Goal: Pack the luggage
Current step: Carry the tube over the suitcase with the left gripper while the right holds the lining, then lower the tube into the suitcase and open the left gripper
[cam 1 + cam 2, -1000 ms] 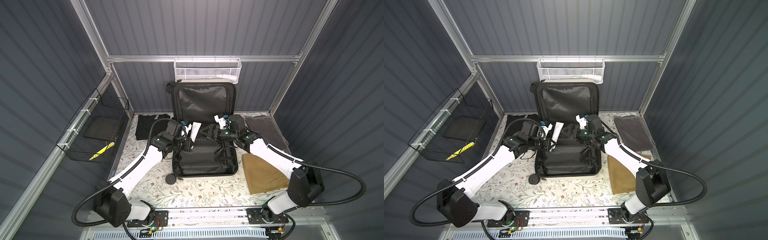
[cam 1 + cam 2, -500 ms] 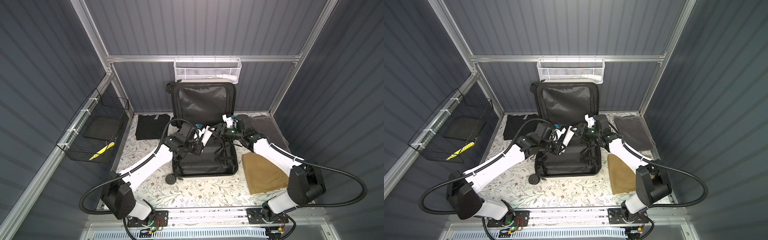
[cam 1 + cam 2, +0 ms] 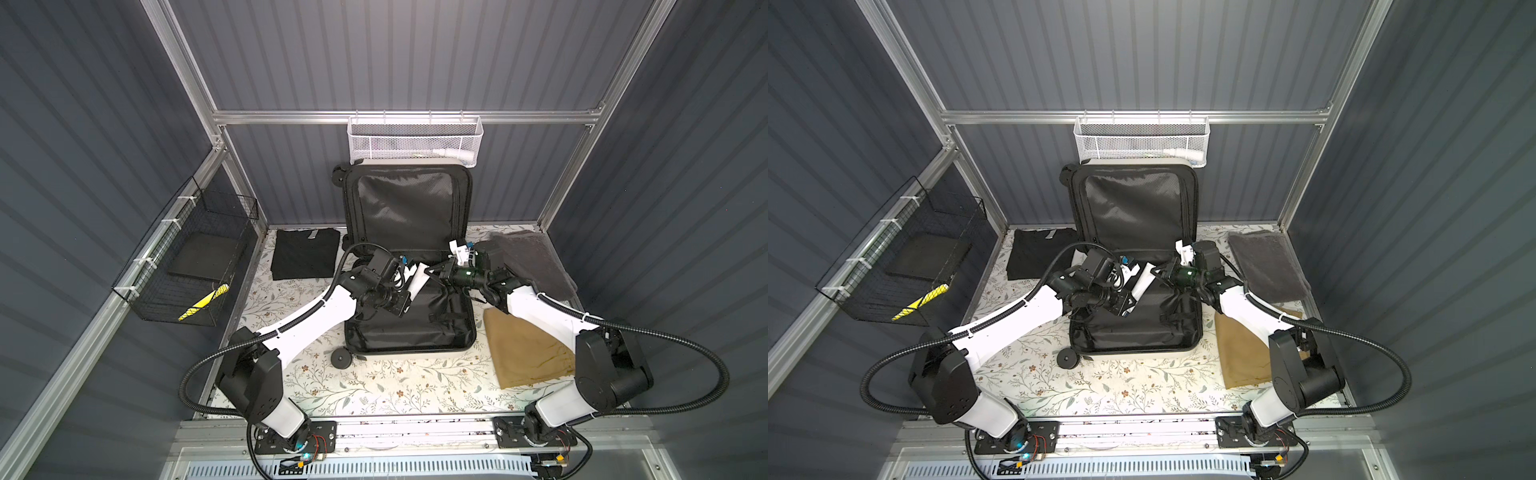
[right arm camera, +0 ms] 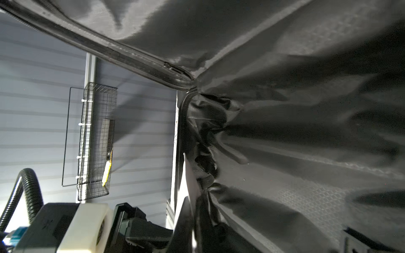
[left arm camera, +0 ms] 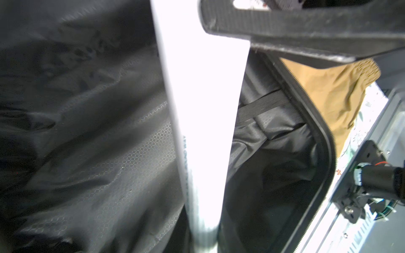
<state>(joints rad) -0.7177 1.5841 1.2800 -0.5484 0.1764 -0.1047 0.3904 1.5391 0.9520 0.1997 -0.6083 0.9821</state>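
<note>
The luggage [image 3: 415,353] [image 3: 1133,332] lies open on the table, its black-lined lid propped against the back wall. A white tube [image 3: 417,284] [image 3: 1142,284] hangs tilted over the lower half. My left gripper [image 3: 409,297] [image 3: 1131,301] is shut on the tube's round lower end. In the left wrist view the tube [image 5: 203,109] runs up from that gripper [image 5: 203,241] over the black lining. My right gripper [image 3: 436,272] [image 3: 1160,270] is shut on the tube's flat upper end. The right wrist view shows that thin white edge of the tube [image 4: 187,186] pinched in the right gripper [image 4: 192,230].
A folded black shirt [image 3: 303,253] lies left of the luggage. A grey towel [image 3: 528,262] and a tan folded cloth [image 3: 523,353] lie on its right. A white mesh basket [image 3: 415,141] hangs on the back wall and a black wire basket [image 3: 187,266] on the left wall.
My left arm carried the tube rightward over the luggage. My right gripper, open a second ago, has closed on the tube's upper end.
</note>
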